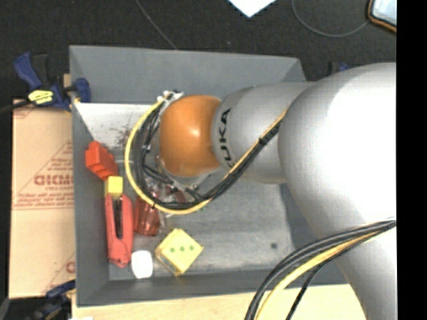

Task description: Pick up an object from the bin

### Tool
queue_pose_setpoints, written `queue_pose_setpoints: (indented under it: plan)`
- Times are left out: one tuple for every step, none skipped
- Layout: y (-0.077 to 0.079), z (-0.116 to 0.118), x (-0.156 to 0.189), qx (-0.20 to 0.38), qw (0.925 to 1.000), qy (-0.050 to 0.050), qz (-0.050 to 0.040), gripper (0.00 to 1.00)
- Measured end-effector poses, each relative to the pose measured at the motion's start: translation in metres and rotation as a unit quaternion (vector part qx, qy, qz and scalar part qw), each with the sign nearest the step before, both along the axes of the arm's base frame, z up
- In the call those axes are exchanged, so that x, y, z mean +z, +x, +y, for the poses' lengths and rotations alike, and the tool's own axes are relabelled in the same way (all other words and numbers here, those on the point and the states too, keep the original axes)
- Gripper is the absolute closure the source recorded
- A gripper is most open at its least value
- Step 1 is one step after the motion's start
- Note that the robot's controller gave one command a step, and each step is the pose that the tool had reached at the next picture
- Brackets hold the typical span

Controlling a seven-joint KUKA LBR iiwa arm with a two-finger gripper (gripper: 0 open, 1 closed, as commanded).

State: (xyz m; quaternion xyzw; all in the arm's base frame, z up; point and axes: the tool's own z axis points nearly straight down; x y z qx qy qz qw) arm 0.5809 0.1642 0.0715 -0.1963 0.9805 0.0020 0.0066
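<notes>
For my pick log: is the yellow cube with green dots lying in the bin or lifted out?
In the bin. The yellow cube with green dots rests on the grey metal bin's floor, beside a small white block.

Looks like a robotics lab cell: big silver KUKA arm [320,132] reaching into a grey metal bin [200,62] of small loose bits [119,235], loose cables [313,25] trailing over dark floor [100,12], possibly carpet.
</notes>
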Motion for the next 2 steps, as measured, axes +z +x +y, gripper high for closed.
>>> queue_pose_setpoints:
  plan:
    - [0.000, 0.000, 0.002, -0.001, 1.0000, 0.000, -0.0009, 1.00]
    - [0.000, -0.001, 0.016, -0.002, 1.0000, 0.000, -0.0007, 1.00]
